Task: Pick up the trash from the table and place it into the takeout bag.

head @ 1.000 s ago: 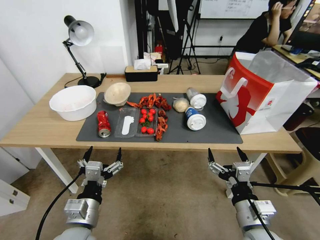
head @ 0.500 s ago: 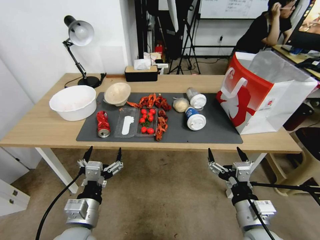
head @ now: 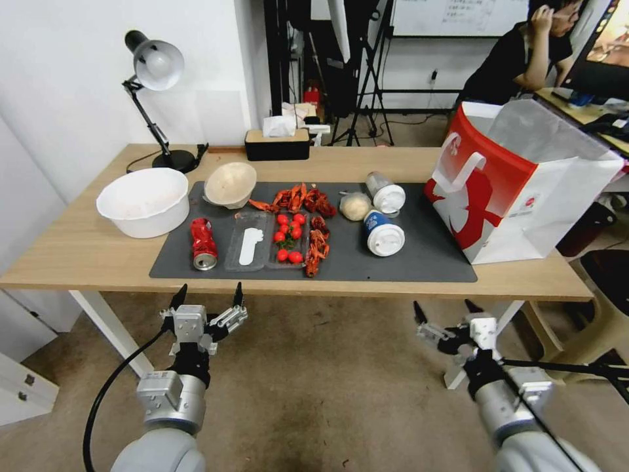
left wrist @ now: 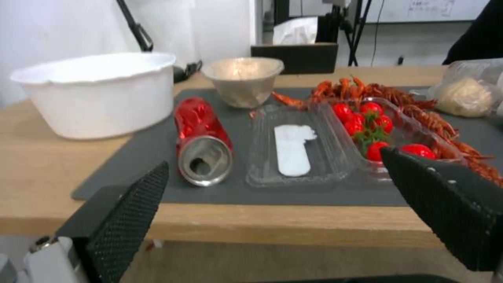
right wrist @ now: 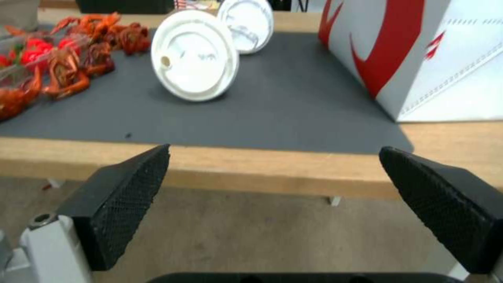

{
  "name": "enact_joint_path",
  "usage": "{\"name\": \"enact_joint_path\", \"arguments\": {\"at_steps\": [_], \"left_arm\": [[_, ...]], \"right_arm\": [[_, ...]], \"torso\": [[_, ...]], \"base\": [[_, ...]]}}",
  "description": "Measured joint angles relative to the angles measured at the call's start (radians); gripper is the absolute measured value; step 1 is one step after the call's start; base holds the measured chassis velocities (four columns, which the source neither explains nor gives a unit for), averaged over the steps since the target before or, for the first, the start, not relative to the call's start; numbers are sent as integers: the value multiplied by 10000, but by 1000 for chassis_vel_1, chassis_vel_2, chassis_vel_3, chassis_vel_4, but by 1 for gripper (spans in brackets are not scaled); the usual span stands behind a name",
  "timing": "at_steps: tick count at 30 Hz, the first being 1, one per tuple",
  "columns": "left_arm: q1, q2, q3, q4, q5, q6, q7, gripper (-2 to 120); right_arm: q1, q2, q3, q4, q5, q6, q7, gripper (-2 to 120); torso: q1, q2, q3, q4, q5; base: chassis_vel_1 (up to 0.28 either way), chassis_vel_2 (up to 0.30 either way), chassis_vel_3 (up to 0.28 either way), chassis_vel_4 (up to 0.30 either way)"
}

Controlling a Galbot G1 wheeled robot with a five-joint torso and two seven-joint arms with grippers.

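Observation:
On the table (head: 85, 255), a dark grey mat (head: 419, 262) carries the trash: a crushed red can (head: 203, 243) (left wrist: 202, 139), a beige paper bowl (head: 230, 185) (left wrist: 243, 80), a pale bun in a clear plastic bag, a blue cup (head: 383, 234) (right wrist: 194, 55) and a clear cup (head: 385, 192) (right wrist: 246, 24), both on their sides. The takeout bag (head: 517, 183) (right wrist: 419, 51) stands open at the table's right end. My left gripper (head: 210, 288) (left wrist: 272, 165) hangs open below the front edge, facing the can. My right gripper (head: 443, 305) (right wrist: 272, 149) is open below the edge, facing the blue cup.
A white basin (head: 144, 200) sits left of the mat. A clear plastic tray (head: 252, 246) with tomatoes, and crayfish (head: 308, 200), lie mid-mat. A desk lamp (head: 154, 65) and a tissue box (head: 277, 144) stand at the back. Bare floor lies before the table.
The left gripper has shifted a little to the right and toward the table edge. The right gripper has dipped lower and slightly right. Both stay open; nothing on the table moved.

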Motion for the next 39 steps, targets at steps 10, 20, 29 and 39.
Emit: {"name": "enact_joint_path", "arguments": {"at_steps": [10,20,29,39], "left_arm": [[-584,848,870,-91,-868,734,-1413,100],[-975,1327,1746,-195,-1745,1260,-3108,100],[-849,1257,1670,-143,-1680,1260,-3093,100],[-809,1259,1571,-147,-1666,1268,-3056,100]], "right_arm": [[65,-19,16,-28,53,119,50,100],[128,-51,19,22,163,233,142,100],[403,-388,18,-32,265,246,327,100],[1761,-1779,-59,-314,1763,410,464,100]], "torso": [[1,0,0,-11,-2],[0,0,-1,-2,0],[0,0,0,-4,2],[0,0,0,0,1]], "base": [[0,0,0,0],[0,0,0,0],[0,0,0,0],[0,0,0,0]]}}
